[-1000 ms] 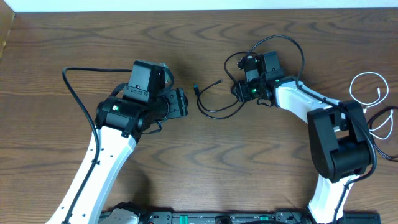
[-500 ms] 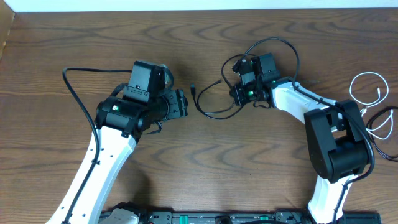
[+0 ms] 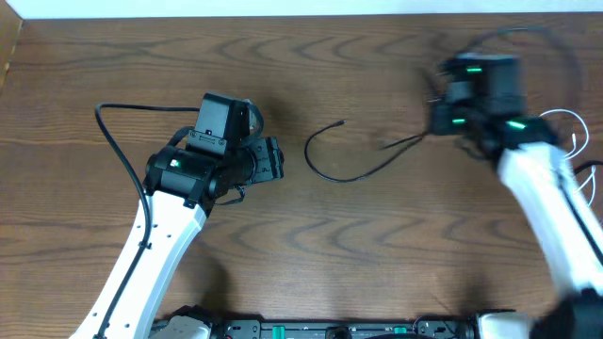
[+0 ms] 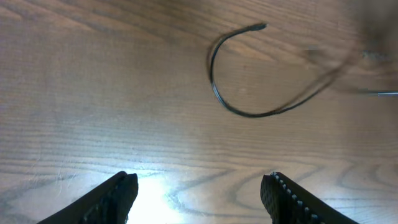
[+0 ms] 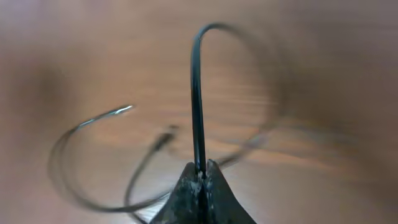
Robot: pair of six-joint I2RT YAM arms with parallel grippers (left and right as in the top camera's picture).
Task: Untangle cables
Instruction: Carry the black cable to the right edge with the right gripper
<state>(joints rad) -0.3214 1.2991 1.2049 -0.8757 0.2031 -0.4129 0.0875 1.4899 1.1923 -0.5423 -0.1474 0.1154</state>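
The black cable (image 3: pixel 325 174) lies in an open curve on the wooden table, one plug end at the centre. Its middle runs right, lifted, into my right gripper (image 3: pixel 439 122), which is motion-blurred. In the right wrist view the right gripper (image 5: pixel 200 171) is shut on the black cable (image 5: pixel 198 93), which arches up from the jaws. The white cable (image 3: pixel 575 139) lies at the far right edge, apart from the black one and partly hidden by the right arm. My left gripper (image 3: pixel 275 158) is open and empty, left of the black cable (image 4: pixel 249 114). Its jaws (image 4: pixel 199 193) hover over bare wood.
A thick black robot wire (image 3: pixel 104 127) loops off the left arm at the left. Another black cable lies at the far right. The table's back edge meets a white strip (image 3: pixel 283 8) at the top.
My right gripper has swung fast to the right and back, pulling the black cable with it. The cable has stretched from a tight loop into a long open curve. The left arm has not moved.
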